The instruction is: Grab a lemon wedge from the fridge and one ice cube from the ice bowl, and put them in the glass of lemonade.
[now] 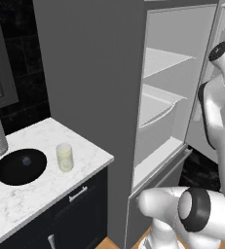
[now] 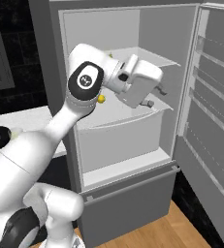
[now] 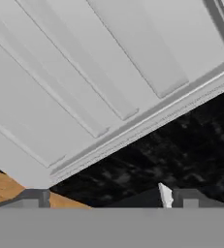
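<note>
Arm bent in front of the open fridge (image 2: 118, 140), pincer (image 2: 154, 97) spread and empty.

You see the elbow raised high and the hand turned sideways toward the open door, level with the middle shelf. The glass of lemonade (image 1: 65, 157) stands on the desk (image 1: 16, 199) just beside the ice bowl (image 1: 20, 167), which holds an ice cube (image 1: 26, 160).

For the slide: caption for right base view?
Arm bent in front of the open fridge, pincer open and empty.
</note>
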You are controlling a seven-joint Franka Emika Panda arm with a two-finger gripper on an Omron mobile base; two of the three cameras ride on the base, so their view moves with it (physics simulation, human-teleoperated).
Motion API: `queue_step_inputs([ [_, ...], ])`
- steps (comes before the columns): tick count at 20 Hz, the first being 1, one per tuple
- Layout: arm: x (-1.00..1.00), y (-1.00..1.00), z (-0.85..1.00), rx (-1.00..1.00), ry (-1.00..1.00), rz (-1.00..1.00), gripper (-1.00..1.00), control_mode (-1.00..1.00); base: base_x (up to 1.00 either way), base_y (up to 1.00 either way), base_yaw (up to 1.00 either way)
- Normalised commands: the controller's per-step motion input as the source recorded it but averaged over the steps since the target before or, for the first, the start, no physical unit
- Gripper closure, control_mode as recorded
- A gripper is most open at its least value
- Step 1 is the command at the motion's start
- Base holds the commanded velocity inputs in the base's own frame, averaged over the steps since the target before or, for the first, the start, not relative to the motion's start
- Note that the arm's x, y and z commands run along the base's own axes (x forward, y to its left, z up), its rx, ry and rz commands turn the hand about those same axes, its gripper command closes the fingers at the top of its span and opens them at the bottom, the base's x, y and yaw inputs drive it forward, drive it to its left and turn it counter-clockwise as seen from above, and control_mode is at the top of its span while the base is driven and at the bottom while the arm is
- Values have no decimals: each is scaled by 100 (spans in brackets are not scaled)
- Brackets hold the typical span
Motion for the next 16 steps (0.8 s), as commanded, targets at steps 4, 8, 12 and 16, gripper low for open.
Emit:
queue_step_inputs([
  [4, 0, 57, -43, 33, -51, 0, -100, -100, 0, 0, 0],
  [8, 0, 52, -63, 46, -55, 0, -100, -100, 0, 0, 0],
  [12, 0, 56, -45, 46, -46, 2, -100, -100, 0, 0, 0],
  [16, 0, 76, -33, 40, -30, 7, -100, -100, 0, 0, 0],
])
